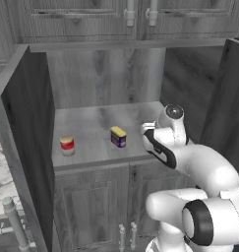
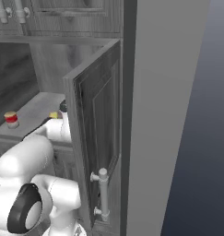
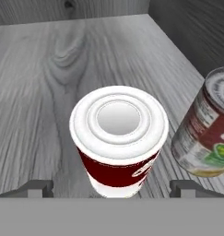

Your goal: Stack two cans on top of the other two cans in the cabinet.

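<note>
A small red can [image 3: 117, 138] with a white band and top stands upright on the cabinet [image 1: 99, 78] shelf, right in front of the hand. My gripper [image 3: 113, 186] is open, one fingertip [image 3: 37, 186] on each side of this can and not touching it. Just right of it stands a can [image 3: 206, 131] with a dark red, white and yellow-green label. Further left on the shelf are the blue can with a yellow top [image 1: 118, 137] and the pale can with a red band and a tan top [image 1: 67, 145]. The arm [image 1: 165, 138] reaches into the right part of the recess.
The cabinet's right side door [image 2: 97, 129] stands open close beside the arm, its grey handle [image 2: 102, 193] low down. The left side door [image 1: 25, 138] is open too. The recess side wall [image 3: 191, 32] is close behind the right can. Panelled doors [image 1: 91, 206] are below the shelf.
</note>
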Robot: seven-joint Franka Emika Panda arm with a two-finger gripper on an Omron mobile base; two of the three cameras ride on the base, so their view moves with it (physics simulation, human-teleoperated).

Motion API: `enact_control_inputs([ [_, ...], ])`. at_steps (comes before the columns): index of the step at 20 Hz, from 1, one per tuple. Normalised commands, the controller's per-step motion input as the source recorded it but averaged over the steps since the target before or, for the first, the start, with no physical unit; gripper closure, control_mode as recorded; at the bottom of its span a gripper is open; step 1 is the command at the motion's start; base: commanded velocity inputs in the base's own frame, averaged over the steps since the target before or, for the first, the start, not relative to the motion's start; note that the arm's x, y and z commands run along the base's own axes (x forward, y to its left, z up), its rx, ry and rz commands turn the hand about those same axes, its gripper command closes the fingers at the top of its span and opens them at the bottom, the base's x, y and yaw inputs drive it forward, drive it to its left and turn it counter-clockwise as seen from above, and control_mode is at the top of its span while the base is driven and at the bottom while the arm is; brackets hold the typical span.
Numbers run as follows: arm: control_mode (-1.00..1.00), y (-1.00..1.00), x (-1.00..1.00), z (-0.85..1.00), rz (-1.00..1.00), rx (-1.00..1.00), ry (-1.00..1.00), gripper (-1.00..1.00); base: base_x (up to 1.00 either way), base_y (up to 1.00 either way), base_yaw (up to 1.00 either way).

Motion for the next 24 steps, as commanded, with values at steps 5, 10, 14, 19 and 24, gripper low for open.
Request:
enact_control_inputs([
  [5, -1.0, -0.02, 0.13, -0.13, 0.0, 0.0, 0.0, -1.0, 0.0, 0.0, 0.0],
  [10, -1.0, -0.04, 0.14, -0.1, 0.0, 0.0, 0.0, -1.0, 0.0, 0.0, 0.0],
  [14, -1.0, -0.03, 0.12, -0.07, 0.0, 0.0, 0.0, -1.0, 0.0, 0.0, 0.0],
  [19, -1.0, -0.01, 0.08, -0.04, 0.0, 0.0, 0.0, -1.0, 0.0, 0.0, 0.0],
  [24, -1.0, -0.02, 0.02, -0.02, 0.0, 0.0, 0.0, 1.0, 0.0, 0.0, 0.0],
])
